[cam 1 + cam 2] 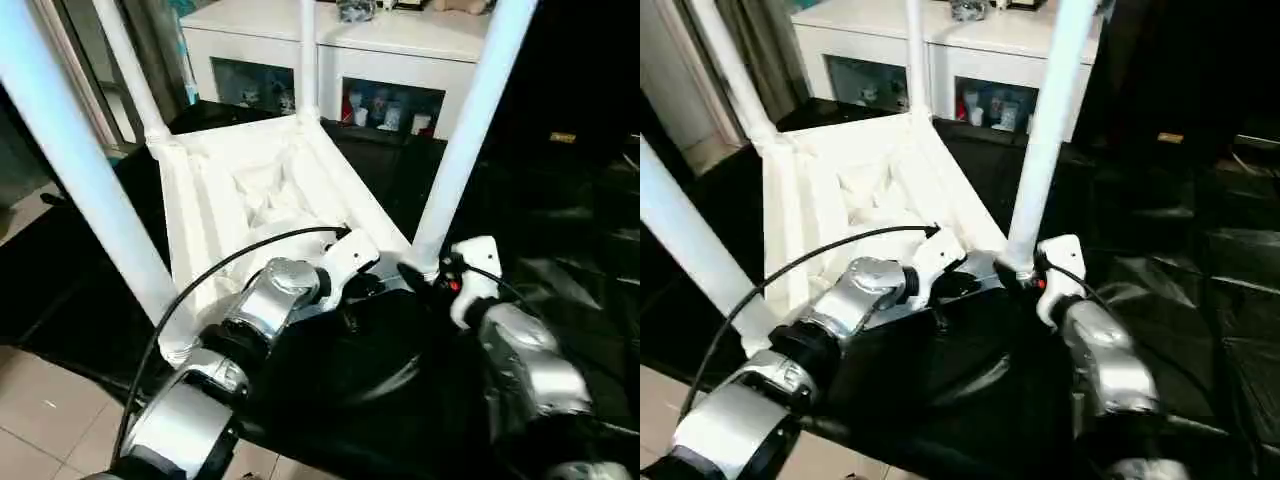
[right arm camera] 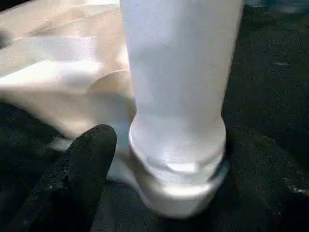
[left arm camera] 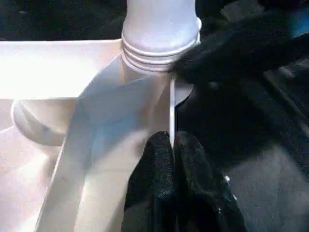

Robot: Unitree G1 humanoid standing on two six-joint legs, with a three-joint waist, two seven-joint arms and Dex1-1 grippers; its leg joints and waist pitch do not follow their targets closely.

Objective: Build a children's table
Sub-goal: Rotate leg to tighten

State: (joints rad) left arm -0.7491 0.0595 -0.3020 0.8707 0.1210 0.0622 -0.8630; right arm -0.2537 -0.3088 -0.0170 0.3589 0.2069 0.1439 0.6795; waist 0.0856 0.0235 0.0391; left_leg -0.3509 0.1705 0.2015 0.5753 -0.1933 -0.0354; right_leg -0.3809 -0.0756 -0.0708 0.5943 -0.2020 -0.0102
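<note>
Black sheeting under the upturned children's table [image 1: 250, 190] keeps its sockets facing up, so your left tool [image 3: 171, 145] pinches the near-right rim steady, while your right tool [image 2: 91, 159] stands open beside that corner's leg [image 1: 470, 130].

white cabinet [image 1: 400, 40], black sheet [image 1: 560, 220], tiled floor [image 1: 40, 410]

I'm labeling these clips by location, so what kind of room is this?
Probably a home living room: a white cabinet with glass doors showing small items, a curtain, a tiled floor, and the upturned table on a black sheet.
</note>
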